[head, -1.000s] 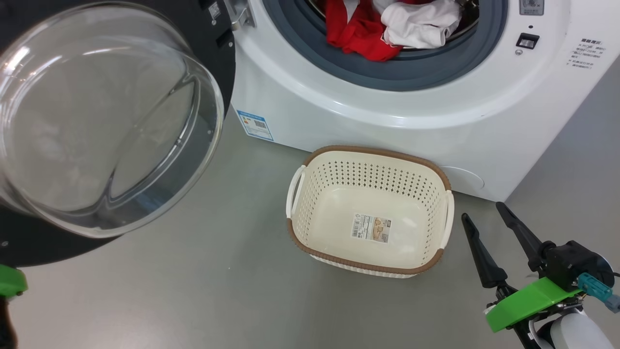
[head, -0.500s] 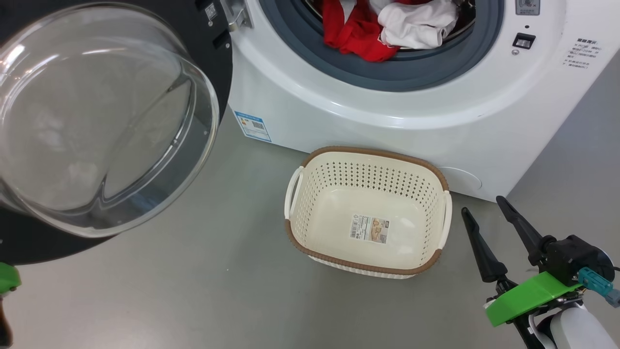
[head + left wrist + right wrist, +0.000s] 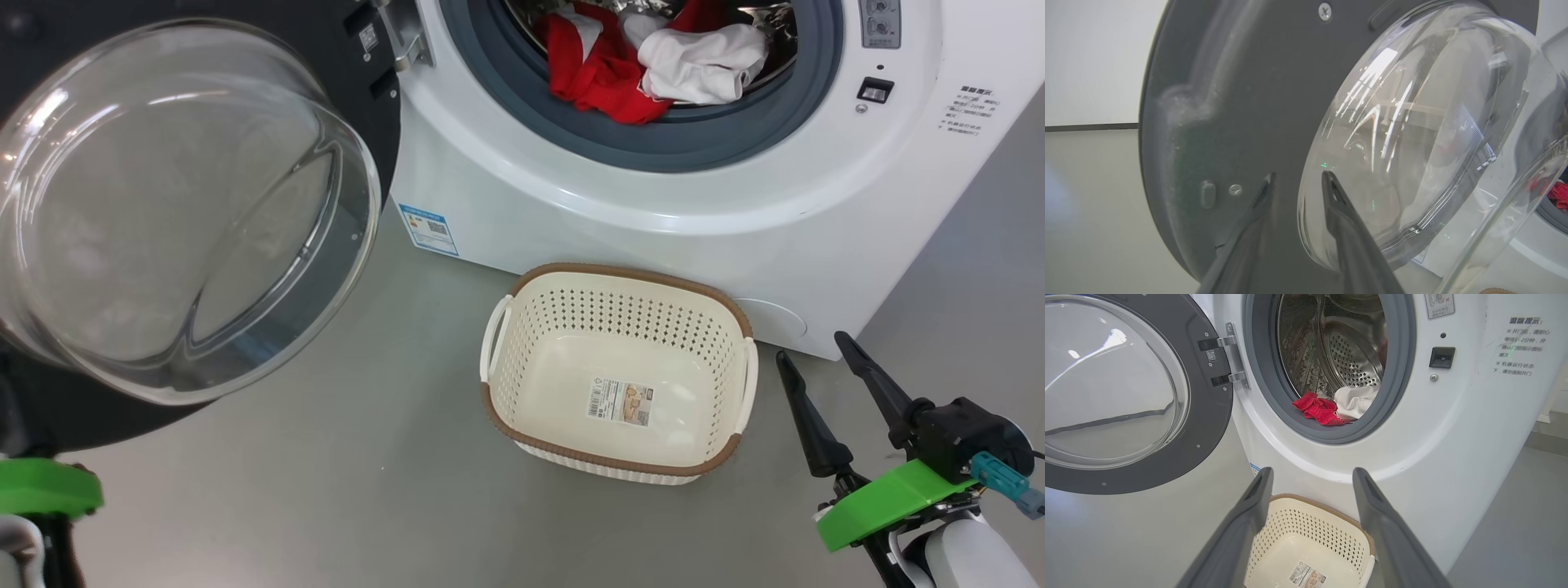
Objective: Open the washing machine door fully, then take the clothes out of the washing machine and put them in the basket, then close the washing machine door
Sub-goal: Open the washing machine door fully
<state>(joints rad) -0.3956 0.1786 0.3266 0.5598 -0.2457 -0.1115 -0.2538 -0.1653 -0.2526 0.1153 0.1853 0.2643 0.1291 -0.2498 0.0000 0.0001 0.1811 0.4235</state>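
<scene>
Red and white at the drum mouth: clothes (image 3: 653,69), heaped low against the grey ring (image 3: 653,139) of the machine (image 3: 653,237), resting a little on its inner edge. Straight up the head view from the basket (image 3: 620,273), which sits on the floor (image 3: 367,490) just before the machine. Nearer to the right gripper (image 3: 811,346): low at the basket's right, fingers spread wide, nothing between them, pointing up toward the machine front. In its wrist view, clothes ahead and above, between the finger lines. Left gripper (image 3: 1297,175) off at the door (image 3: 180,212), fingers parted, gripping nothing, tips close before the door's inner face. Door swung wide to the left, well clear of the opening. Probably calls for a reach up and forward with the right arm, into the lower front of the drum. Long axis of the heap across the opening, left to right.
</scene>
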